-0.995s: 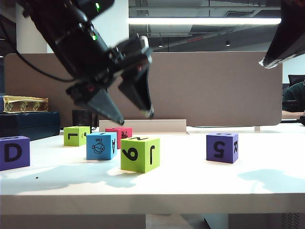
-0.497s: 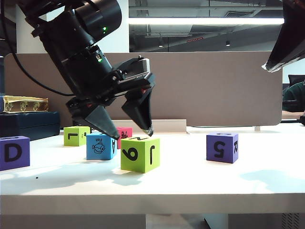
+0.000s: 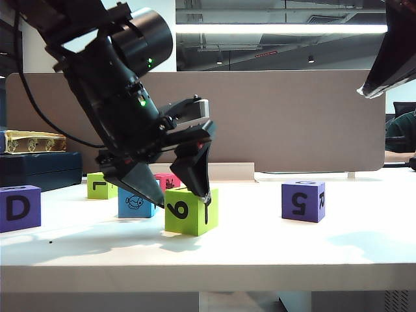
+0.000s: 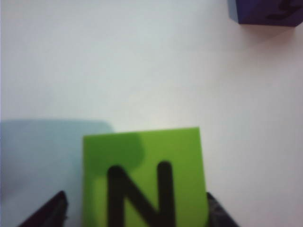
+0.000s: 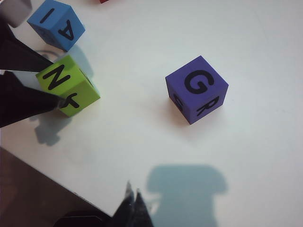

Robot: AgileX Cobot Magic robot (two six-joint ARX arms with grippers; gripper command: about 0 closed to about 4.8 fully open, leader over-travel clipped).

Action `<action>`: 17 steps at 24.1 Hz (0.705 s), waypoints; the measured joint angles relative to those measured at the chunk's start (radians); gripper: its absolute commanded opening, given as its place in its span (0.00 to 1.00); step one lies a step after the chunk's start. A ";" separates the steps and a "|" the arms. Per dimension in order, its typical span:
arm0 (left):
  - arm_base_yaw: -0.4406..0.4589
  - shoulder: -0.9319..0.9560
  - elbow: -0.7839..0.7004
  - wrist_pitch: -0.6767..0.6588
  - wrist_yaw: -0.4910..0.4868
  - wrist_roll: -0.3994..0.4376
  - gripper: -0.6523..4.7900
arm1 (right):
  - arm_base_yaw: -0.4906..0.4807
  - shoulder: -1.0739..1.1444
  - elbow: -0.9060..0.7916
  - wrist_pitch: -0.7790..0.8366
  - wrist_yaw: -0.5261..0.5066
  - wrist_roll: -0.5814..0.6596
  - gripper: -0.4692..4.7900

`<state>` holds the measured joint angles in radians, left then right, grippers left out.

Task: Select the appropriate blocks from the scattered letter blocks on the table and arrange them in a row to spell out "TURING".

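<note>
Left gripper [image 3: 184,197] has come down since a second ago: then it hung above the blocks, now its spread jaws straddle the near green block [image 3: 191,209], one finger on each side. Contact cannot be told. In the left wrist view this block [image 4: 144,177] shows an N on top between the two fingertips.

Blue block [image 3: 136,203], red block [image 3: 166,181] and far green block [image 3: 102,185] sit just behind the gripper. Purple block [image 3: 303,201] lies well off to its right on the table [image 3: 260,250], unmoved.

Right gripper [image 5: 133,204] is pressed together, held high above the table, near the purple block [image 5: 197,89].
</note>
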<state>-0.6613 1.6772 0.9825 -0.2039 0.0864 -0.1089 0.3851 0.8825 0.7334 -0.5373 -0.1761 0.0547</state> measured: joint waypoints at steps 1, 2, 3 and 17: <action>0.000 0.005 0.000 0.008 0.000 0.000 0.68 | 0.000 0.000 0.000 0.000 0.000 0.000 0.09; 0.000 0.012 0.000 0.019 0.000 -0.001 0.68 | 0.000 0.000 0.000 0.000 0.000 0.000 0.09; 0.000 0.019 0.000 0.038 0.000 -0.004 0.68 | 0.000 0.000 0.000 0.000 0.000 0.000 0.09; 0.000 0.085 0.081 0.191 0.000 -0.087 0.63 | 0.000 0.001 0.000 -0.001 0.000 0.000 0.09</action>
<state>-0.6613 1.7626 1.0637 -0.0132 0.0864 -0.1959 0.3855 0.8833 0.7334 -0.5381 -0.1761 0.0547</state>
